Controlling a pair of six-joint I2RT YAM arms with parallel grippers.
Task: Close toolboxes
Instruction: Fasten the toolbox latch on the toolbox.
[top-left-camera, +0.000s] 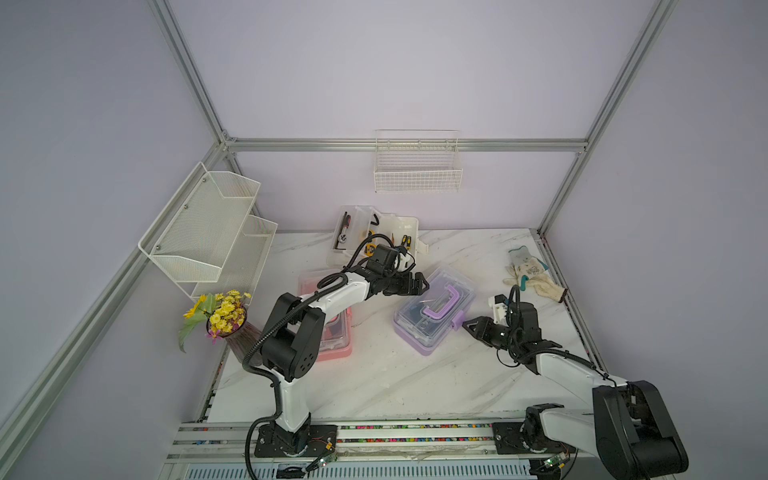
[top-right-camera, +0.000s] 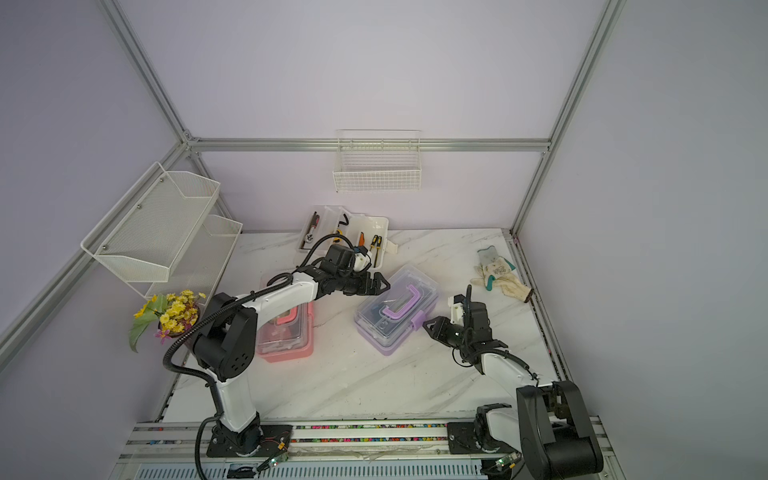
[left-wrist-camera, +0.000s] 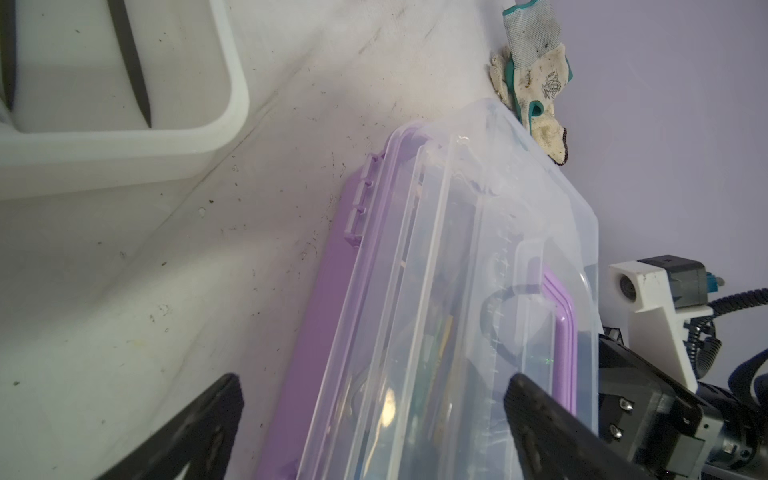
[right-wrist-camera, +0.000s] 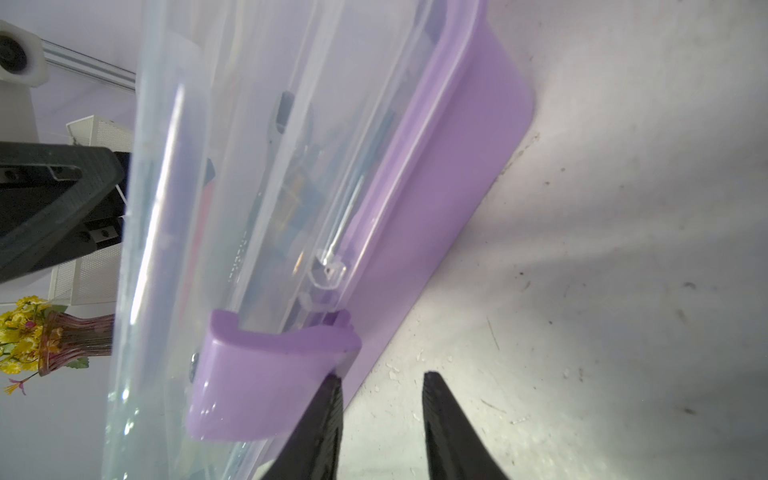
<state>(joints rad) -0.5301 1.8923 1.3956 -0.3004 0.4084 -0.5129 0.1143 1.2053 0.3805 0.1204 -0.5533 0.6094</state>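
Note:
The purple toolbox (top-left-camera: 434, 309) (top-right-camera: 397, 309) lies mid-table with its clear lid down and its handle flat. My left gripper (top-left-camera: 422, 284) (left-wrist-camera: 372, 378) hangs wide open over the box's far-left side, holding nothing. My right gripper (top-left-camera: 471, 323) (right-wrist-camera: 382, 376) is low at the box's front, its jaws a little apart with only table between them. One fingertip (right-wrist-camera: 332, 386) touches the edge of the purple latch (right-wrist-camera: 266, 374), which sticks outward. The pink toolbox (top-left-camera: 332, 336) sits partly behind my left arm. At the back the white toolbox (top-left-camera: 374, 232) lies open with tools showing.
Dirty work gloves (top-left-camera: 532, 274) lie at the back right of the marble table. A vase of yellow flowers (top-left-camera: 224, 316) stands at the left edge. White mesh shelves (top-left-camera: 208, 232) hang on the left wall, and a wire basket (top-left-camera: 417, 166) on the back wall.

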